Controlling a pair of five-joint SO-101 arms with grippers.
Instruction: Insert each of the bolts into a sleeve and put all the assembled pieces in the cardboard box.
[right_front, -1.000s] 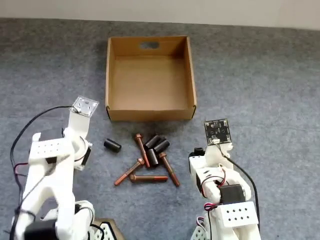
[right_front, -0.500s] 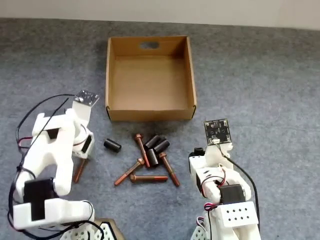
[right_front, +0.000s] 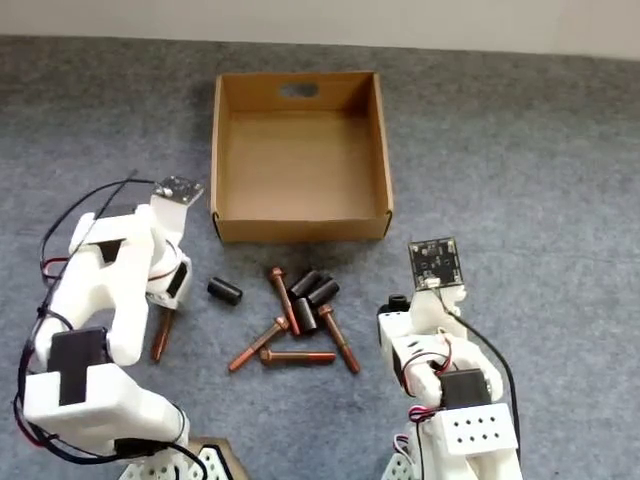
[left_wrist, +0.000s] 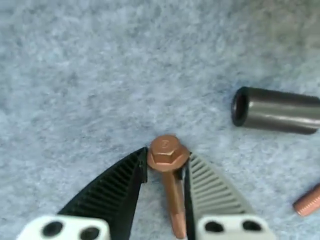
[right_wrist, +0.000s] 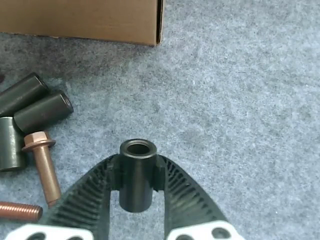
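Note:
My left gripper (left_wrist: 167, 161) is closing on a copper bolt (left_wrist: 169, 176), its hex head level with the fingertips. In the high view that bolt (right_front: 160, 336) pokes out from under the left arm (right_front: 110, 290), just left of the pile. A loose black sleeve (left_wrist: 275, 111) lies on the carpet a short way beyond it. My right gripper (right_wrist: 136, 167) is shut on another black sleeve (right_wrist: 136, 175), bore facing outward, right of the pile. The cardboard box (right_front: 300, 228) stands empty at the back.
Three bolts (right_front: 298, 355) and a cluster of sleeves (right_front: 312, 295) lie mixed on the grey carpet in front of the box, with a fourth bolt (right_front: 283, 298) among them. One lone sleeve (right_front: 225, 291) sits left of the cluster. The box corner (right_wrist: 80, 20) is ahead of the right gripper.
The left arm has lowered and shifted, and the bolt in its gripper has come into sight beneath it. The right arm and its sleeve have stayed still.

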